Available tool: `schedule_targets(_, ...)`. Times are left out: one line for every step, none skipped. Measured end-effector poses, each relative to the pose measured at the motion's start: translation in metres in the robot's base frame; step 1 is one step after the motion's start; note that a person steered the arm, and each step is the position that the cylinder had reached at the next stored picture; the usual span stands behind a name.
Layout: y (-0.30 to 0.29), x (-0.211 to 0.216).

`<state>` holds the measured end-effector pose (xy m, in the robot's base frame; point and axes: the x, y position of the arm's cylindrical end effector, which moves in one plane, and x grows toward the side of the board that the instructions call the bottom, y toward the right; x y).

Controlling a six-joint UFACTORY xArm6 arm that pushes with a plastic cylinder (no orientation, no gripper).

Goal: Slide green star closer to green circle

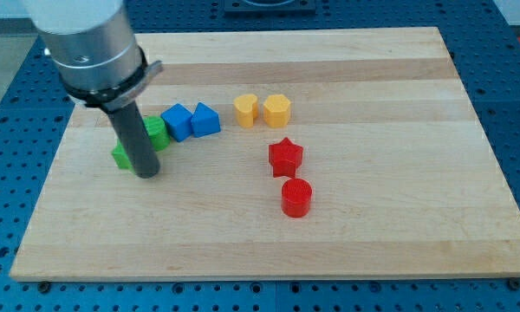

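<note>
Arm: a grey cylinder comes down from the far-left corner and narrows into the dark rod, which stands upright over the left part of the desk (pixel 373 234).
My tip (pixel 146 174): at the rod's lower end, on the wood, just in front of the green blocks and partly covering them.
Jaws: there are none on this rod, so no open or closed state can be told.
Green blocks: two green pieces sit close together behind the rod. One (pixel 120 156) shows at the rod's left, lower down; the other (pixel 157 133) shows at its right, a little farther back. The rod hides their middles, but the left one is the green star and the right one the green circle; I cannot tell whether they touch.
Blue blocks: two angular blue pieces, one (pixel 178 121) just right of the green pair, the other (pixel 205 119) touching its right side.
Yellow blocks: a rounded one (pixel 246 109) and a hexagonal one (pixel 276 110), side by side, right of the blue pair.
Red star (pixel 285 156): nearer than the yellow pair.
Red cylinder (pixel 295 197): just near of the red star, apart from it.
</note>
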<state>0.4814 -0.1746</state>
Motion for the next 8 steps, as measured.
schedule_targets(-0.008, -0.025)
schedule_targets(-0.008, -0.046)
schedule_targets(-0.008, -0.039)
schedule_targets(-0.014, -0.013)
schedule_targets(-0.042, -0.008)
schedule_targets(-0.051, -0.017)
schedule_targets(-0.047, -0.034)
schedule_targets(-0.040, -0.042)
